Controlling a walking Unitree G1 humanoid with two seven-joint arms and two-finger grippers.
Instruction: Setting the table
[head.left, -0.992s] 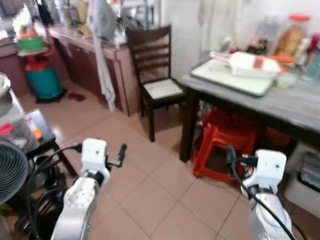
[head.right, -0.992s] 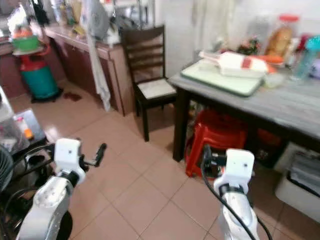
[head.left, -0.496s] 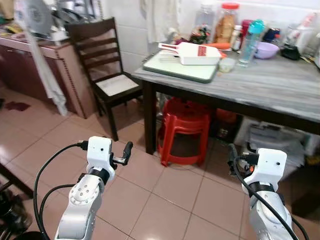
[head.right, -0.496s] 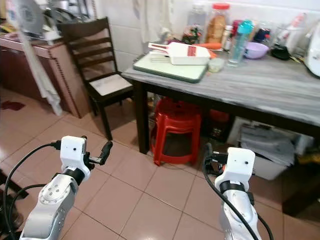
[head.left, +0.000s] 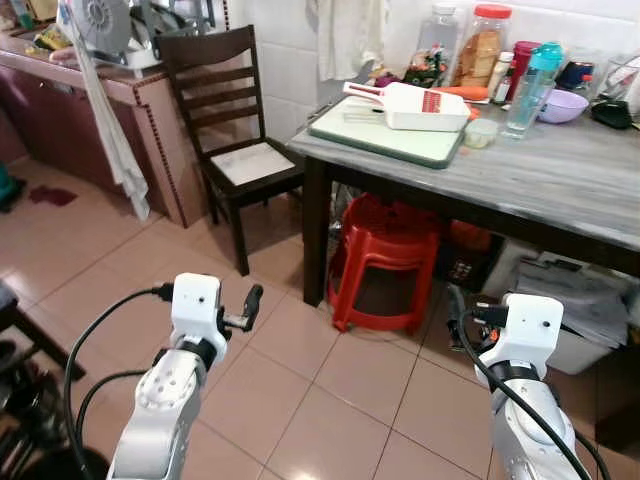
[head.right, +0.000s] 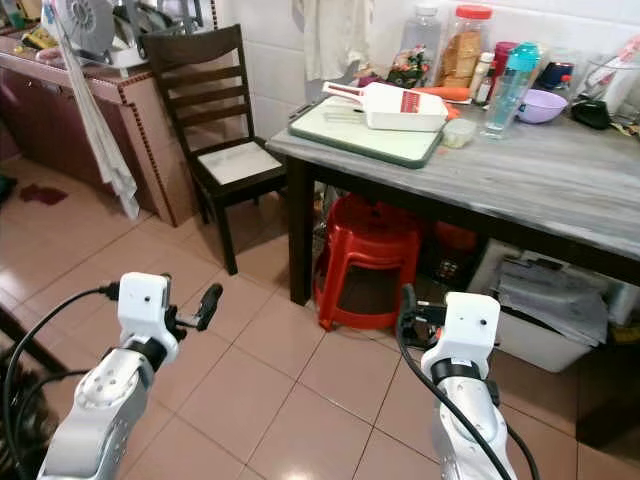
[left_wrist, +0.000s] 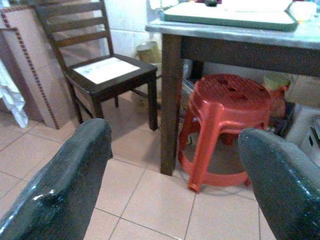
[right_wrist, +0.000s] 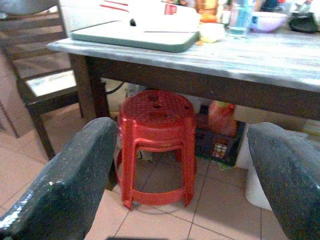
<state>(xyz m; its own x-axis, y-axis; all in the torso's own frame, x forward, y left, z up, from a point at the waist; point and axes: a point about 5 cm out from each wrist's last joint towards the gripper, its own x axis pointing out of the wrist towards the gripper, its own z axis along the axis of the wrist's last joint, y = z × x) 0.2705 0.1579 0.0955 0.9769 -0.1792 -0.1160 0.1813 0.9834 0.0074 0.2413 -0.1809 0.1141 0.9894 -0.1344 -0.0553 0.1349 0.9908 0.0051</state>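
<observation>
Facing the table (head.left: 560, 180) from well apart, too far to reach anything on it. Holding the left gripper (left_wrist: 172, 165) and the right gripper (right_wrist: 182, 165) up in front, both wide open, with nothing in either. Seeing a green board (head.left: 385, 135) near the table's corner, with a white box (head.left: 410, 105) on top of it. Seeing a bottle (head.left: 528, 75), jars (head.left: 485, 45) and a purple bowl (head.left: 560, 105) along the table's back edge. Spotting a red stool (head.left: 385, 260) under the table and a chair (head.left: 235, 165) just beside its corner. Could bump the stool or the chair by walking in too fast. Could hit the table's edge by reaching in too low. Could tip the tall bottle or the jars by grabbing near the back. Could slide the box off by pulling at the board.
</observation>
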